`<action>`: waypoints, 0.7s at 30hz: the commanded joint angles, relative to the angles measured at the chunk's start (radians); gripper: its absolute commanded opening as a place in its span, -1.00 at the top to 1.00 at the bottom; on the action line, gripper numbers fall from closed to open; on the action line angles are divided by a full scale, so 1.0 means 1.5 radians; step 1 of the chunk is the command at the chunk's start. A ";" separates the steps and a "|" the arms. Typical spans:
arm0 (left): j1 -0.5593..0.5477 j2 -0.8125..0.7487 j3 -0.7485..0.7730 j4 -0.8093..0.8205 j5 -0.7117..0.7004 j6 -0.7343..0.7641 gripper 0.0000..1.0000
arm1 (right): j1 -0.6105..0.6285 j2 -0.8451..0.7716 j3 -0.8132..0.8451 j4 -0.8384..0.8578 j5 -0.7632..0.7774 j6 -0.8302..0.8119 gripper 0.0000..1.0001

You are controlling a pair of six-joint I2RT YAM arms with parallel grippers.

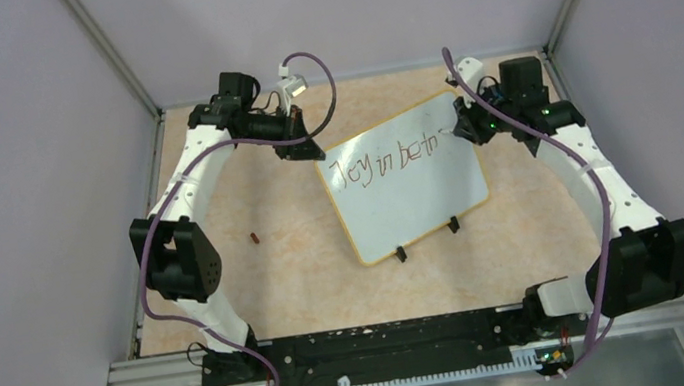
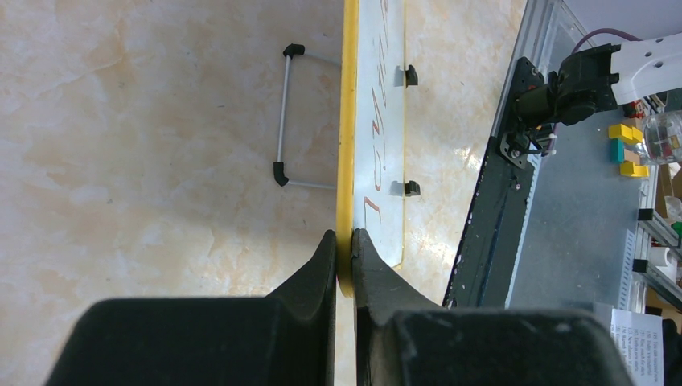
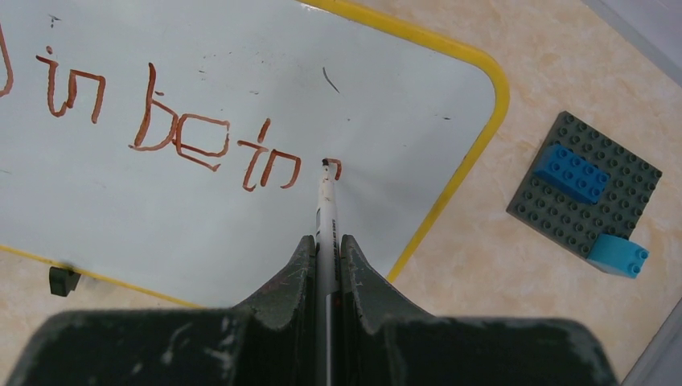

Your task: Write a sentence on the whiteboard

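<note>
Below right claw (image 3: 326,241), marker (image 3: 326,201) tip on whiteboard (image 3: 241,80)

The flat white yellow-rimmed whiteboard (image 1: 408,189) rests on the beige tabletop (image 1: 298,270). The left gripper (image 2: 344,238) pinches its 10 o'clock corner. The right gripper (image 3: 326,243), clamping a thin white marker (image 3: 326,205), sits at 2 o'clock. A small reddish-brown piece (image 1: 254,237) lies at 9.

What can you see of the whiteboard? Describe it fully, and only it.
The whiteboard is a flat white rectangle with rounded corners, a thin yellow rim and two small black clip feet on its near edge. It sits askew on the beige table. Reddish-brown writing reads "Joy in bein". The left gripper clamps its rim; the marker in the right gripper touches its surface.
</note>
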 commanded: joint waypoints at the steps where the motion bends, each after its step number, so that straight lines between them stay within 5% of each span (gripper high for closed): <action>1: -0.003 -0.006 0.001 0.014 0.000 0.014 1.00 | 0.013 -0.010 -0.020 0.008 -0.005 -0.009 1.00; 21: -0.004 -0.003 0.003 0.014 0.000 0.012 1.00 | -0.006 -0.019 -0.003 0.010 0.021 -0.023 1.00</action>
